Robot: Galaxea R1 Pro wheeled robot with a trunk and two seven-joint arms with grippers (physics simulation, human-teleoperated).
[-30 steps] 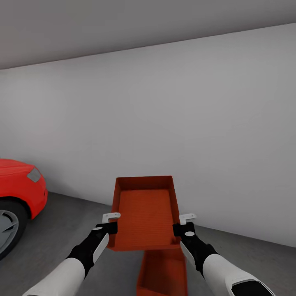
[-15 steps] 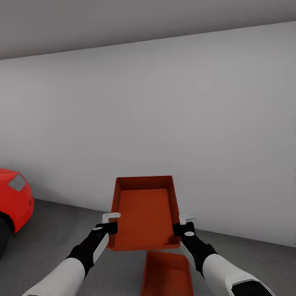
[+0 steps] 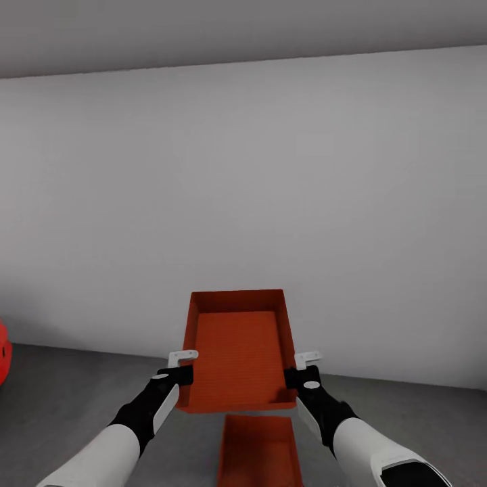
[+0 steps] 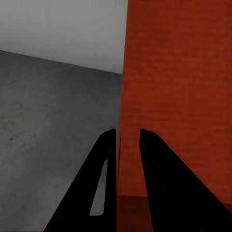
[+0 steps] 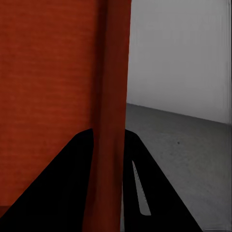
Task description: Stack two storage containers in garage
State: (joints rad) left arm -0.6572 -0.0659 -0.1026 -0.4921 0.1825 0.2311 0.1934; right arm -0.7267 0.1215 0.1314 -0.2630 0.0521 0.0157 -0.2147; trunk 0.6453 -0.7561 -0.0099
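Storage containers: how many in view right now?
2. One container is held up between the left pincer and right pincer; the other container sits on the concrete floor just below it.

I log both storage containers red-orange: held one [image 3: 238, 352], lower one [image 3: 260, 452]. Below them, floor [image 3: 67, 392] mottled dark grey; behind, wall [image 3: 270, 203] plain white-grey.

Setting: garage, rendered in simulation. A bare white-grey wall [image 3: 270, 189] is met by a dark grey mottled concrete floor [image 3: 61, 392]. A grey ceiling [image 3: 203, 30] is seen above. A glossy red rounded shape [image 3: 3, 362], cut off at the picture's edge, is noted by the floor.
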